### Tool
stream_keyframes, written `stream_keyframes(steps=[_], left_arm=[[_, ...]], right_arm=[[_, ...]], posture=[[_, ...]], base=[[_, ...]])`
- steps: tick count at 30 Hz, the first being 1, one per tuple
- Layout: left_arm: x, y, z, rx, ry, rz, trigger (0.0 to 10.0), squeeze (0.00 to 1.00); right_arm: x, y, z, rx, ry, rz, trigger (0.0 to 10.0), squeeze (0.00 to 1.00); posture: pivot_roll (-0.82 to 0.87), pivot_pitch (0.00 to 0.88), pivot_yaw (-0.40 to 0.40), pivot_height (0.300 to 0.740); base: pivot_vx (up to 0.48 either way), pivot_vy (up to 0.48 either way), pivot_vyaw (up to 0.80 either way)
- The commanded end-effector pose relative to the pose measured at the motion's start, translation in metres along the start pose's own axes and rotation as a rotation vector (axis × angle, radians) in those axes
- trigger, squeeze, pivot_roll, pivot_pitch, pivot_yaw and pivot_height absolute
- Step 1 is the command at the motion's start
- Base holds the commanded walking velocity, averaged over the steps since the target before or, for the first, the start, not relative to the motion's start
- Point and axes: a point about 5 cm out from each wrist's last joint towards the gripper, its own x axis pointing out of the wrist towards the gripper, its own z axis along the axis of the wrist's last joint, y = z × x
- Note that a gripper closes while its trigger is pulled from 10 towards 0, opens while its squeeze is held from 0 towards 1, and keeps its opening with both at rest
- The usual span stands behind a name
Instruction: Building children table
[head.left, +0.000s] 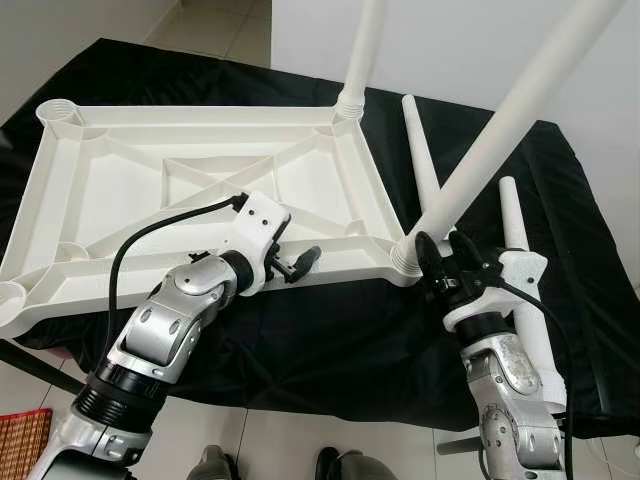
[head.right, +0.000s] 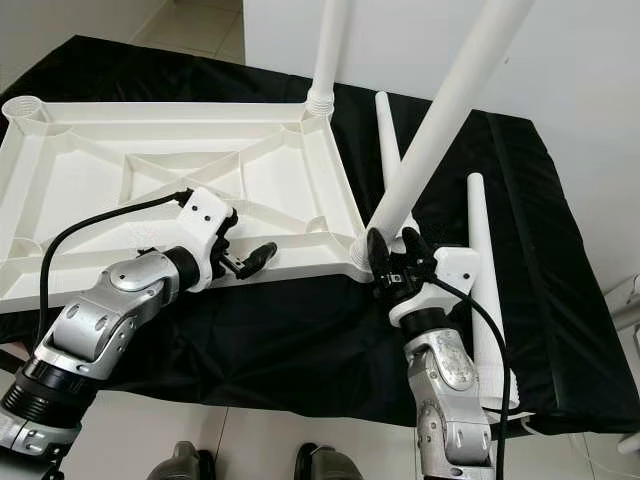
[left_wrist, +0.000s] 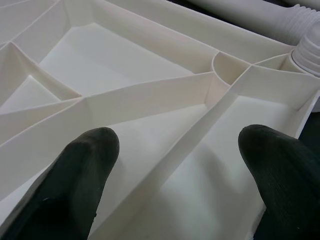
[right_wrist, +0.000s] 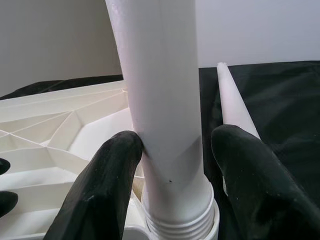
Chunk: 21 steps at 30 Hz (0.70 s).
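Observation:
A white plastic table top (head.left: 200, 130) lies upside down on a black cloth (head.left: 330, 340). One white leg (head.left: 362, 50) stands in its far right corner socket and another leg (head.left: 500, 130) in the near right socket. My right gripper (head.left: 447, 255) is open around the base of that near leg (right_wrist: 165, 100); one finger (right_wrist: 110, 175) touches it, the other stands slightly off. My left gripper (head.left: 300, 262) is open at the top's near rim, its fingers (left_wrist: 85, 165) spread over the inner ribs (left_wrist: 165, 95).
Two loose white legs (head.left: 420, 150) (head.left: 525, 300) lie on the cloth right of the top. Empty round sockets (head.left: 60, 112) (head.left: 10, 295) sit at the left corners. A red mat (head.left: 20, 440) lies on the floor at lower left. A white wall rises behind.

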Motion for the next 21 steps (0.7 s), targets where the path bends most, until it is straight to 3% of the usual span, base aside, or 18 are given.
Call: stream_keyframes(steps=[1, 6, 11, 21], left_arm=[[0.002, -0.001, 0.002, 0.015, -0.001, -0.007, 10.0, 0.0], [0.002, 0.002, -0.002, 0.033, 0.031, 0.006, 10.0, 0.0], [0.005, 0.014, -0.011, 0.05, 0.12, 0.087, 10.0, 0.0], [0.008, 0.03, -0.024, 0.03, 0.231, 0.188, 10.0, 0.0]], right_arm=[[-0.002, -0.007, 0.001, -0.003, 0.004, -0.035, 10.0, 0.0], [-0.009, -0.003, 0.002, 0.001, 0.017, -0.031, 10.0, 0.0], [-0.021, 0.005, 0.006, 0.013, 0.036, -0.02, 10.0, 0.0], [-0.025, 0.006, 0.01, 0.003, 0.03, -0.03, 10.0, 0.0]], posture=[[0.01, 0.179, -0.066, 0.74], [0.01, 0.182, -0.06, 0.74], [0.0, 0.185, -0.054, 0.74], [-0.01, 0.185, -0.041, 0.74]], base=[[0.0, 0.0, 0.0], [0.0, 0.0, 0.0], [0.0, 0.0, 0.0], [0.0, 0.0, 0.0]])
